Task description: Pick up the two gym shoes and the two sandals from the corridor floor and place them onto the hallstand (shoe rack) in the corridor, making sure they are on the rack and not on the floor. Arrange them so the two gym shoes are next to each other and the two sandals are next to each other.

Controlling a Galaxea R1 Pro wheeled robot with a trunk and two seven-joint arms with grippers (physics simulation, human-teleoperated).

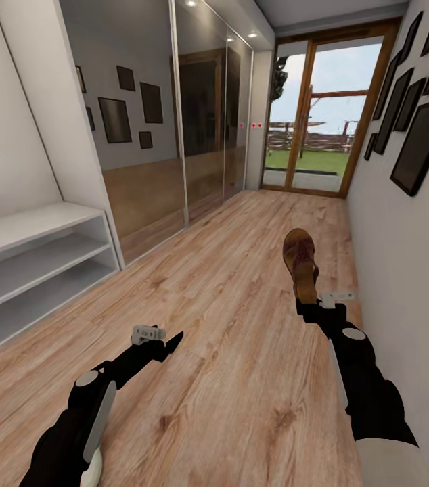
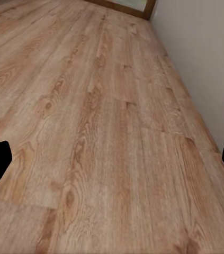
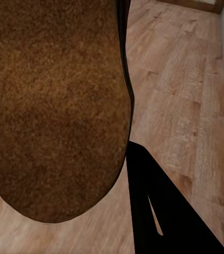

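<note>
R gripper (image 1: 307, 306) clamps one sandal (image 1: 300, 263) aloft over corridor floor (image 1: 228, 352), L gripper (image 1: 168, 343) jaws wide, empty; hallstand (image 1: 32, 260) shelves look bare, so placing not begun, one gym shoe partly seen by L arm

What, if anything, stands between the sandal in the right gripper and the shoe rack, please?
Nothing visible does. The right gripper holds the sandal up above the corridor floor, and only bare planks lie between it and the shoe rack across the corridor. The left gripper hangs low, nearer the robot.
</note>
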